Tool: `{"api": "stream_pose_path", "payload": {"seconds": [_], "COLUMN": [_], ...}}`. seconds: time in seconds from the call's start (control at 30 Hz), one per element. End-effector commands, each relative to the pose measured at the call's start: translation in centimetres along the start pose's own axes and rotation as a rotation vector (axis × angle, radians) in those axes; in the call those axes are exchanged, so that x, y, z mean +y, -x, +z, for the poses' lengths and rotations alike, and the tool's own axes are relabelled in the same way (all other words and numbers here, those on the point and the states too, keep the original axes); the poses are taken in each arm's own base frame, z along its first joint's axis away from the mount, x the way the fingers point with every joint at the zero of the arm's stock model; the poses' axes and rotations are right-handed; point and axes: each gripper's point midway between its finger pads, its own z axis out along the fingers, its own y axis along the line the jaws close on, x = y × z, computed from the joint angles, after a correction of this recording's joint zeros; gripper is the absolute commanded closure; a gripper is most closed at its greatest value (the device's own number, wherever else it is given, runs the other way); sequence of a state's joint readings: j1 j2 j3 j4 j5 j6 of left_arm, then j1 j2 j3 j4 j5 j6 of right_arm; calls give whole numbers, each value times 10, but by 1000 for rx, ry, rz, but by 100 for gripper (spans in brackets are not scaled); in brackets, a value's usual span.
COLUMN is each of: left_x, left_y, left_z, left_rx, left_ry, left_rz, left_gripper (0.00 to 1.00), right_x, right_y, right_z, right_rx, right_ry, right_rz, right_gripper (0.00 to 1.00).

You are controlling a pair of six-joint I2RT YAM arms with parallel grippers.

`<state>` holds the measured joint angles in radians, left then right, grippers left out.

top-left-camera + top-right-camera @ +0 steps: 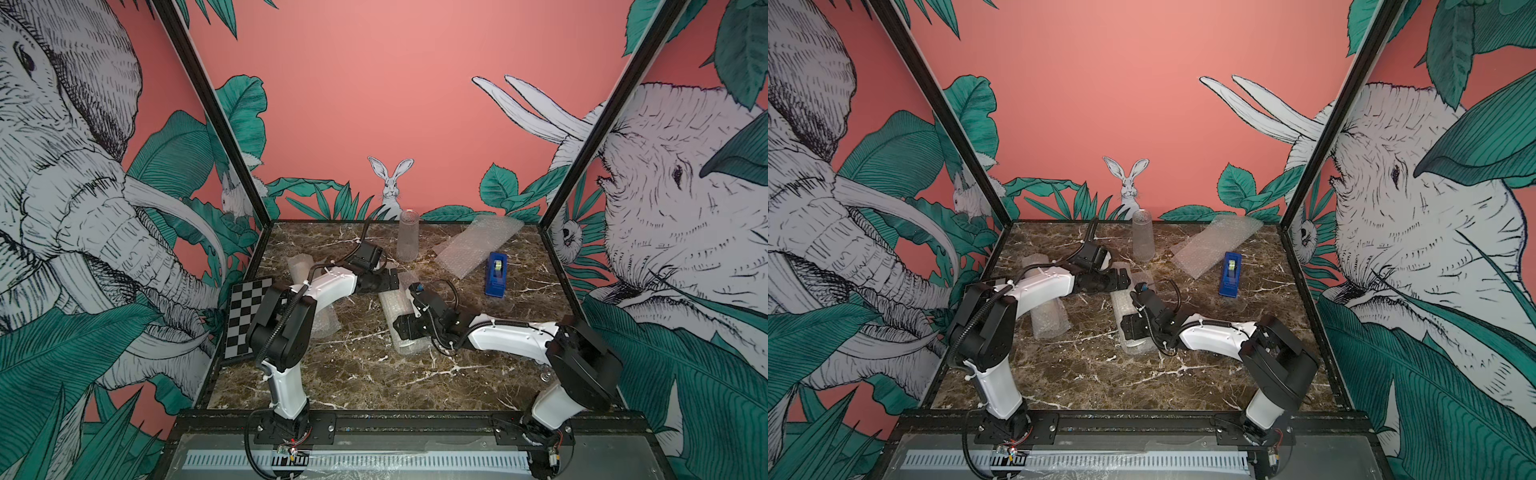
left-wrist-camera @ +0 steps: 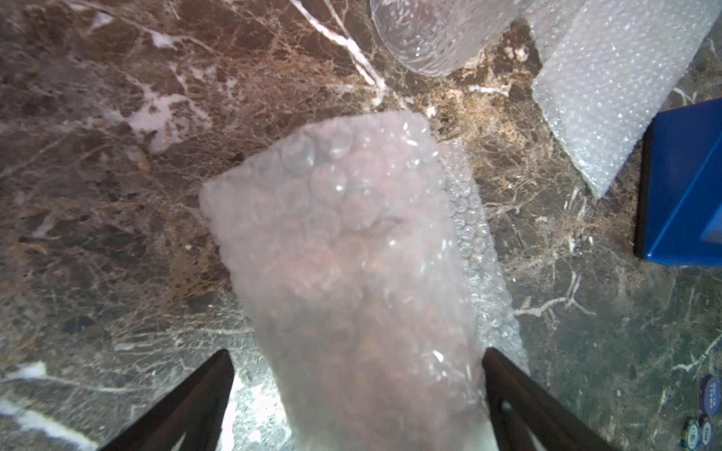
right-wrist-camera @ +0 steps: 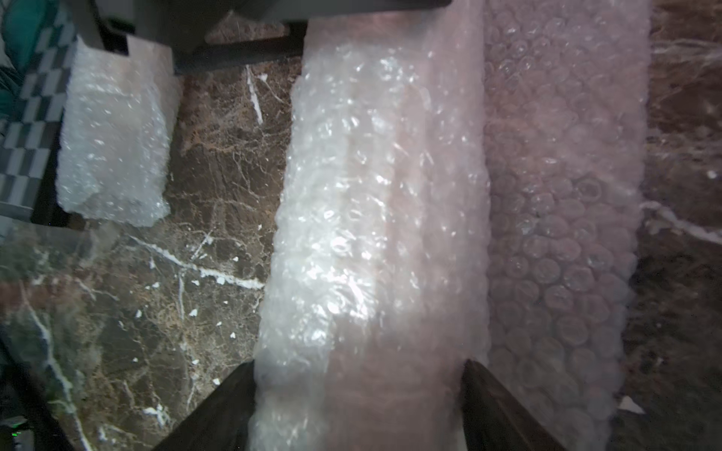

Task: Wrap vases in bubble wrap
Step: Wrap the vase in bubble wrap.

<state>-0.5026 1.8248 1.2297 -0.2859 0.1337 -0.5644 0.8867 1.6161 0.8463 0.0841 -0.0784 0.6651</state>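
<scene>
Bubble-wrapped left roll [image 1: 1050,320]: lay beneath L arm [image 1: 1038,286].
L gripper [image 2: 355,351]: jaws apart, astride mid roll [image 1: 390,305].
R gripper [image 3: 358,362]: jaws touched same roll; grip unclear.
Glass vase [image 1: 406,235]: upright at back, bare.
Risk: loose flap [image 3: 558,234] could've sprung open w/ release.

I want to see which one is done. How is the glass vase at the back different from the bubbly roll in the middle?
The glass vase stands upright; the bubbly roll lies on its side. The glass vase is bare; the bubbly roll is covered in bubble wrap. Both are long, slim and rest on the marble table.
</scene>
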Motion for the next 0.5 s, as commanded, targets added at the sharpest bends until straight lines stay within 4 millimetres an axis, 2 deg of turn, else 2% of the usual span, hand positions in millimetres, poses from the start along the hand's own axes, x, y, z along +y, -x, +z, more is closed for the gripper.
{"api": "stream_pose_path", "payload": {"seconds": [0.0, 0.27, 0.47], "left_x": [-3, -6, -1], "left_y": [-4, -16, -20], "left_z": [-13, 2, 8], "left_rx": [3, 38, 57], "left_ry": [-5, 39, 98], "left_rz": [3, 48, 83], "left_gripper": [3, 10, 14], "right_x": [-5, -7, -7], "right_y": [-26, -22, -12], "right_z": [11, 13, 4], "right_rx": [63, 40, 18], "right_ry": [69, 102, 98], "right_rz": [149, 204, 169], "right_gripper": [22, 21, 15]}}
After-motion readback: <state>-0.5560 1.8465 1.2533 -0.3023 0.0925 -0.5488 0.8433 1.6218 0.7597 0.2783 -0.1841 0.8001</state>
